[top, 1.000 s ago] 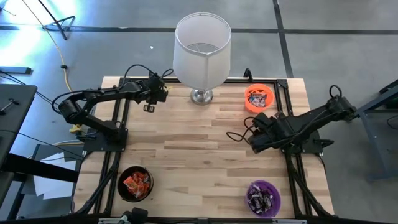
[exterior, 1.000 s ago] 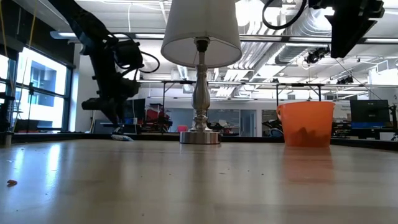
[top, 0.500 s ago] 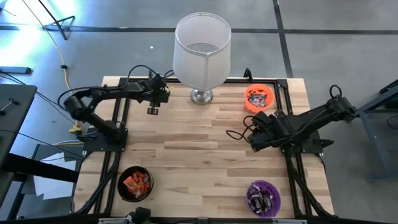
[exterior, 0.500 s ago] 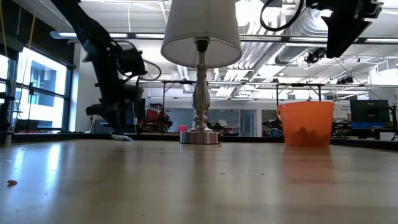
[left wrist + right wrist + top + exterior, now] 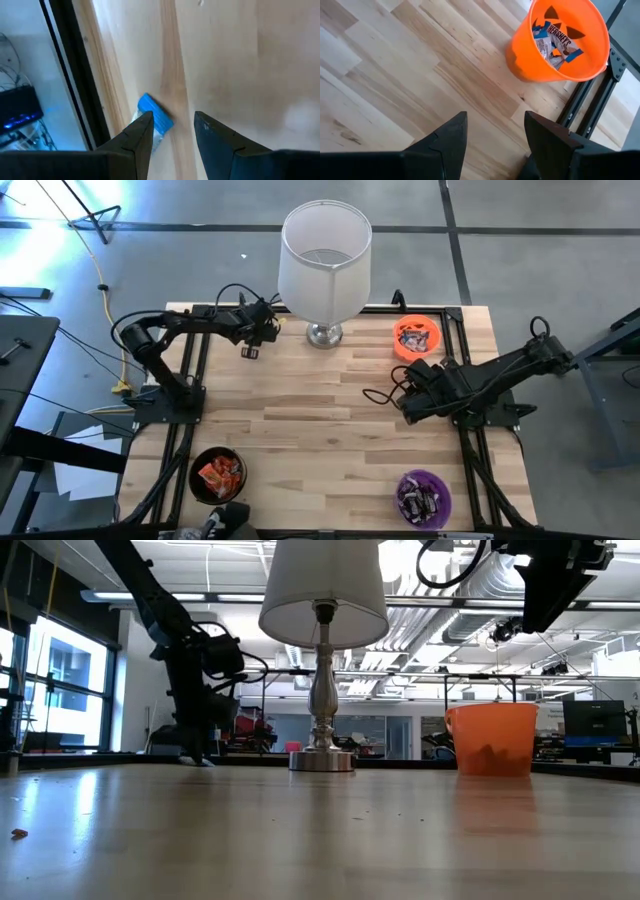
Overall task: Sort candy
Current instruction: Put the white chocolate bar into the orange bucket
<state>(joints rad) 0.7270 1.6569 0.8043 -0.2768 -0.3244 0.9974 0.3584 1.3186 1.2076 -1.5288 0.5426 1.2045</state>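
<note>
Down low by the far edge of the table (image 5: 330,430), a bit toward the far left corner: the left gripper (image 5: 250,352), with its two fingers spread apart and nothing pinched. Right there on the wood, close to that edge and the black frame rail: one blue candy (image 5: 155,114), touching or just beside one fingertip (image 5: 145,122), not sitting in the gap. Hard to tell if truly touching. Near the middle of the far edge, just beside the left gripper: a tall lamp (image 5: 323,265) with a white shade and a shiny foot. Over on the right half of the table, held up high above bare wood: the right gripper (image 5: 405,398), fingers also spread wide, holding nothing. Close to the far right corner, near the right gripper: an orange bowl (image 5: 416,337) with blue-white candy (image 5: 555,45) inside. By the near left corner: a black bowl (image 5: 217,475) with orange-red candy (image 5: 218,473) in it. By the near right corner: a purple bowl (image 5: 423,497) full of dark brown candy (image 5: 420,500). All three bowls well apart from each other, with plain bare wood in the middle of the table.
</note>
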